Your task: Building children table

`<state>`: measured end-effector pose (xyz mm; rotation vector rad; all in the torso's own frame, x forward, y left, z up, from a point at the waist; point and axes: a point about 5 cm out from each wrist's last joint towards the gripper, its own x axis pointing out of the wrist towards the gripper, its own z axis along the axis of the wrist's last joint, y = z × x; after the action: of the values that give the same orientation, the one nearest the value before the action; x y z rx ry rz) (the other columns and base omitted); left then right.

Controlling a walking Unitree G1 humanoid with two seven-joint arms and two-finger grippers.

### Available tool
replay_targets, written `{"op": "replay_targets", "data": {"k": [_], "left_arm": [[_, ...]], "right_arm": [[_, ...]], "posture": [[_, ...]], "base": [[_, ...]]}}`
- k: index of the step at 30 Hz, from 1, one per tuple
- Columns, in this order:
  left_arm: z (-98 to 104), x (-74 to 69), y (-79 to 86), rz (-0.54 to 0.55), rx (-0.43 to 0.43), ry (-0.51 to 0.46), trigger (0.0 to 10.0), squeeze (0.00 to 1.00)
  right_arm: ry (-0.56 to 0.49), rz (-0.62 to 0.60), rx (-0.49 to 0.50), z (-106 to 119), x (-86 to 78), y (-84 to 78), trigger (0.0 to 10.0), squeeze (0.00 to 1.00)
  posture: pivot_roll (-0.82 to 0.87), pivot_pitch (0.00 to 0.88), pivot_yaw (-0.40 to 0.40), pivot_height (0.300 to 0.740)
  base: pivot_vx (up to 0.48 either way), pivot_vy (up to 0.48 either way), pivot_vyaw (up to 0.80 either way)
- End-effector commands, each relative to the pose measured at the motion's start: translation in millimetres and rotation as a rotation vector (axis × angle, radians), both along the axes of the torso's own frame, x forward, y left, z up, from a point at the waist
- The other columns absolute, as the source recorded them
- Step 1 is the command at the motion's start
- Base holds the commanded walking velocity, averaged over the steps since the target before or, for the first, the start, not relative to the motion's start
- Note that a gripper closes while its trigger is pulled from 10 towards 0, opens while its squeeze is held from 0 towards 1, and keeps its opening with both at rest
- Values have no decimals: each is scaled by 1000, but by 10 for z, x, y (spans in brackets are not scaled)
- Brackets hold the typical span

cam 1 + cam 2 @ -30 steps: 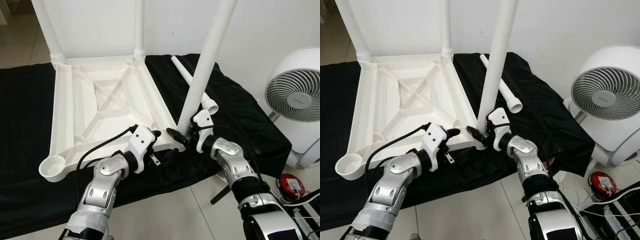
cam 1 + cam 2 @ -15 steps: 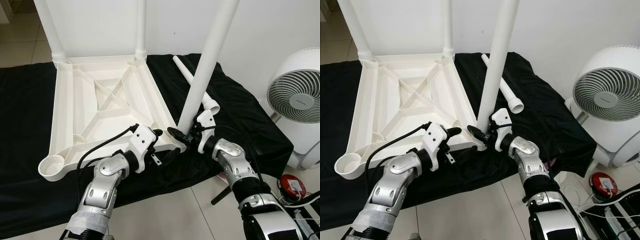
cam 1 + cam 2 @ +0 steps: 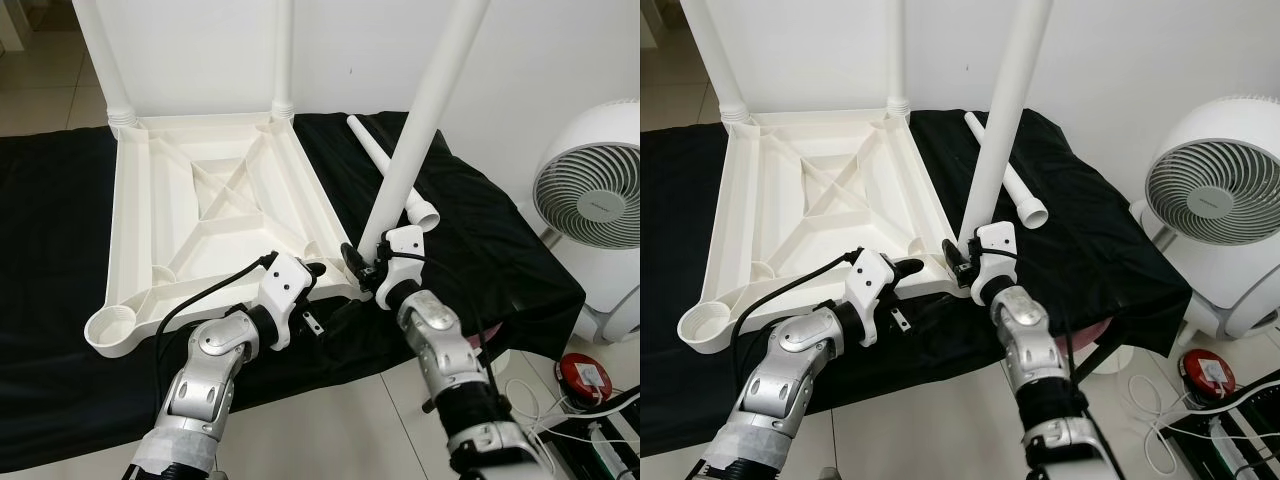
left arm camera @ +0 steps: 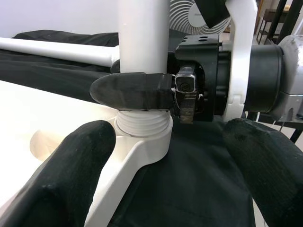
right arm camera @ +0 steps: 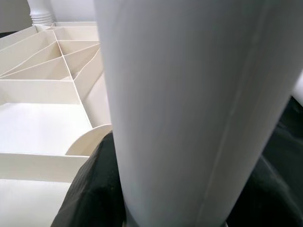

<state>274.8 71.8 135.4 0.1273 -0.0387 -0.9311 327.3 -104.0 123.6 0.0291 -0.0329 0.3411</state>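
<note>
Pinching the base of a tall white plastic table leg point(image 3: 420, 120), the right tool point(image 3: 362, 268) holds it upright in the near right corner socket of the upturned white plastic children's table point(image 3: 200, 215). The left tool point(image 3: 318, 290), fingers spread, sits just beside that corner. A loose white leg point(image 3: 390, 170) lies behind on black cloth point(image 3: 500, 250); a white fan point(image 3: 595, 200) stands at right.

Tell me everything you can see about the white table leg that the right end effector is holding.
The long white plastic tube leg is smooth and round. It stands nearly upright, leaning slightly, with its threaded lower end at the corner socket of the upturned white plastic tabletop. The right end effector is clamped on it just above the thread. The left end effector is open beside that corner, not touching the leg.
</note>
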Motion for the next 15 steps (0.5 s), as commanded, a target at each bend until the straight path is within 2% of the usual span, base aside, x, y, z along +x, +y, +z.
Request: {"op": "replay_targets", "data": {"k": [1,2,3,7,8,15], "left_arm": [[0,44,31,139,2,-11,10000,0],[0,44,31,139,2,-11,10000,0],[7,51,28,142,0,-13,10000,0],[7,51,27,143,-1,-13,10000,0],[6,47,26,143,-1,-13,10000,0],[0,34,26,138,0,-9,10000,0]], "right_arm": [[89,-98,11,-188,-83,7,10000,0],[89,-98,11,-188,-83,7,10000,0],[95,-148,26,-197,-115,41,10000,0],[96,-152,25,-198,-120,43,10000,0],[91,-158,32,-184,-125,26,10000,1000],[24,-166,58,-60,-194,-78,10000,1000]], "posture": [[-1,0,-87,740],[-1,0,-87,740],[-1,0,-86,740],[-1,0,-86,740],[-3,0,-85,740],[-4,0,-86,740]], "base": [[0,0,0],[0,0,0],[0,0,0],[0,0,0],[0,0,0],[0,0,0]]}}
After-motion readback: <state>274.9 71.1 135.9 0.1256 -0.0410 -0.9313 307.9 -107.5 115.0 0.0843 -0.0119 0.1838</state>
